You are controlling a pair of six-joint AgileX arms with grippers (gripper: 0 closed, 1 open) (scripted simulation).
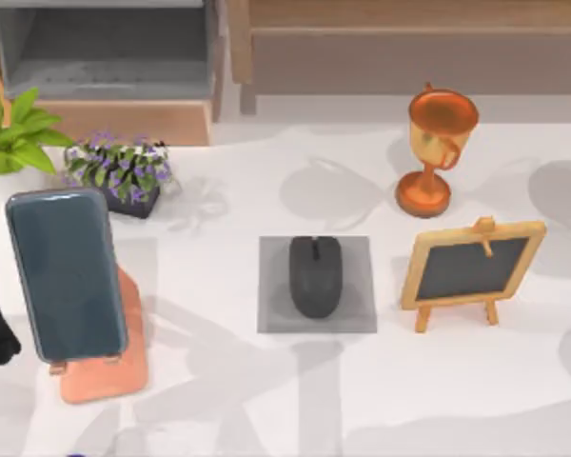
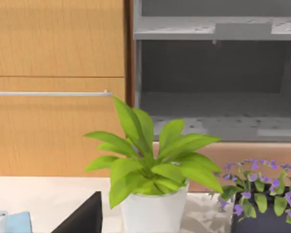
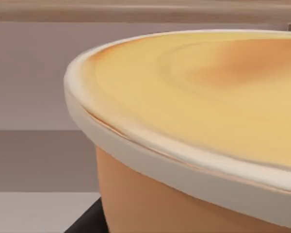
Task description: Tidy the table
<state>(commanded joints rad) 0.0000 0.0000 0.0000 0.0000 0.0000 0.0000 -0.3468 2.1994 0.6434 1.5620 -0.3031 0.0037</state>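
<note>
Table [image 1: 228, 400] spread white across the top view, carrying a phone on a stand [image 1: 67, 276] at left and a mouse [image 1: 315, 276] on a mat at centre, long axis near-to-far. Left arm sat nearer the phone; I cannot tell either gripper's state.

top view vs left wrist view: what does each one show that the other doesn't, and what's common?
Top view alone: the mouse on its grey mat, the trophy, the small chalkboard easel, and the phone on its orange stand.

Left wrist view alone: the wooden drawer front with its metal bar handle.

Both: the green plant, the purple-flowered plant, the grey compartment, and the table.
</note>
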